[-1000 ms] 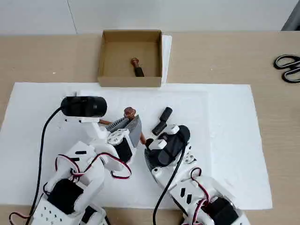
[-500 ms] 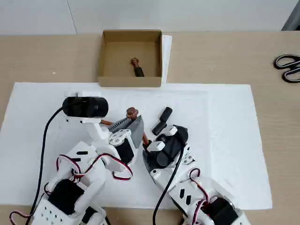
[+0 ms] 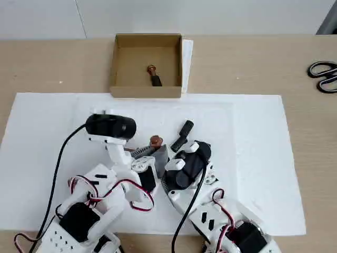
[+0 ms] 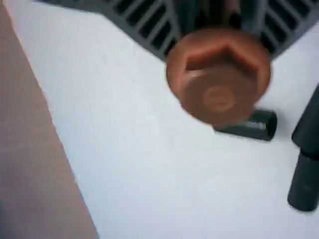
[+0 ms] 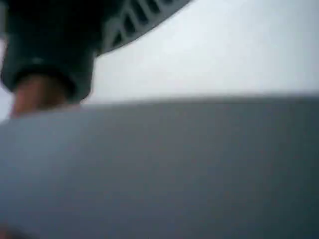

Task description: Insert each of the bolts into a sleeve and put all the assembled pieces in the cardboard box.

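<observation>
Clamping copper bolt point(image 4: 218, 74) tight in left claw point(image 3: 152, 150), head up. Cannot tell grip of right claw point(image 3: 167, 157), just beside. Just beyond claws, on white sheet point(image 3: 253, 137): loose sleeve point(image 3: 182, 135). Farther ahead: cardboard box point(image 3: 113, 66) with one assembled piece point(image 3: 154, 75) inside. Judging roughly halfway; held bolt not yet fully sleeved or boxed.

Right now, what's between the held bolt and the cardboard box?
High view: just bare white paper between the bolt and the cardboard box.
</observation>
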Tool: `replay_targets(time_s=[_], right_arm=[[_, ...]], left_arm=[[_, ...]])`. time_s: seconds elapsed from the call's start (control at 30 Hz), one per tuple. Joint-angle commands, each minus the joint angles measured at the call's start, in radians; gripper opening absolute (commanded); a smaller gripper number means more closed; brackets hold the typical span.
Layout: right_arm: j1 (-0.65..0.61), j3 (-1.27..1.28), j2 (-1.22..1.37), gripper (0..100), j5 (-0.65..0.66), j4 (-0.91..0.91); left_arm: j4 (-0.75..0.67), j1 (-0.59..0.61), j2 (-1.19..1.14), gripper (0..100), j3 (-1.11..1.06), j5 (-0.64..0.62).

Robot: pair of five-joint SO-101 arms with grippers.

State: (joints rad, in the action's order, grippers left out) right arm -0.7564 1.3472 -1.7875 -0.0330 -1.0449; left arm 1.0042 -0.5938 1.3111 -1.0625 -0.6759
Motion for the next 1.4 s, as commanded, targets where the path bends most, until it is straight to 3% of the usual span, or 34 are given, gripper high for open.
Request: replay_targets(time_s=[0.0, 0.43, 0.67, 1.1, 1.37], right_arm=[[0.004, -0.048, 0.002, 0.4, -0.009, 0.036], [0.005, -0.046, 0.002, 0.4, -0.009, 0.036], [0.005, -0.041, 0.002, 0.4, -0.009, 0.031], [0.005, -0.02, 0.002, 0.4, -0.009, 0.028], [0.056, -0.018, 0.002, 0.4, -0.009, 0.027]], left_arm=[[0.048, -0.015, 0.009, 1, 0.001, -0.002], [0.104, -0.034, 0.011, 1, -0.015, 0.066], [0.109, -0.034, 0.012, 22, -0.015, 0.066], [0.103, -0.026, 0.009, 22, 0.136, 0.092], [0.038, 0.178, 0.006, 21, 0.166, 0.184]])
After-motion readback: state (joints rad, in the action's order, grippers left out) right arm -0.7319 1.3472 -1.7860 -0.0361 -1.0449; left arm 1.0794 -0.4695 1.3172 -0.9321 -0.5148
